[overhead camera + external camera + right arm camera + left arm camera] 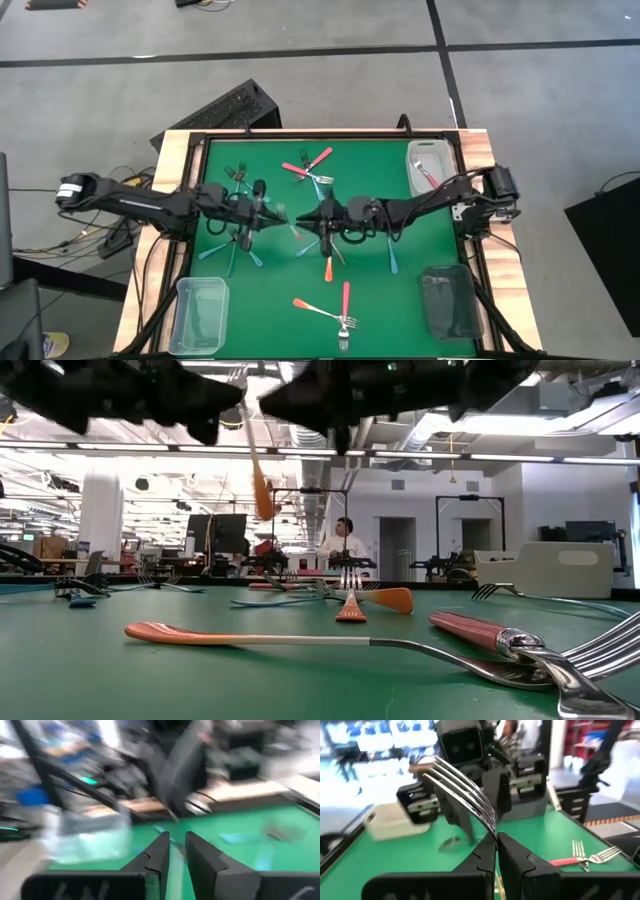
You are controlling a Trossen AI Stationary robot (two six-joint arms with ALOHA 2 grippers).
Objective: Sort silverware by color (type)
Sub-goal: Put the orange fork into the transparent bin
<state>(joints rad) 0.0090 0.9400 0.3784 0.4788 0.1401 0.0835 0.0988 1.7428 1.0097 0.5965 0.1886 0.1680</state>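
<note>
Small forks with pink, orange and light blue handles lie scattered on the green table. My left gripper hovers above the table's middle, shut on one fork. That fork's silver tines stick up above the fingertips. My right gripper faces it closely from the right, fingers slightly apart, touching nothing that I can see. Loose forks include a pink pair at the far side, blue ones, and an orange one. My left gripper pinches the fork between its two fingers at the neck, just behind the tines. The fingers lie roughly level, coming from the table's left. The fork is lifted clear of the table. An orange handle hangs slanting below the grippers in the low view.
A clear bin sits at the near left corner, a darker bin at the near right, and a white bin holding a pink fork at the far right. An orange fork and a pink fork lie near the front edge.
</note>
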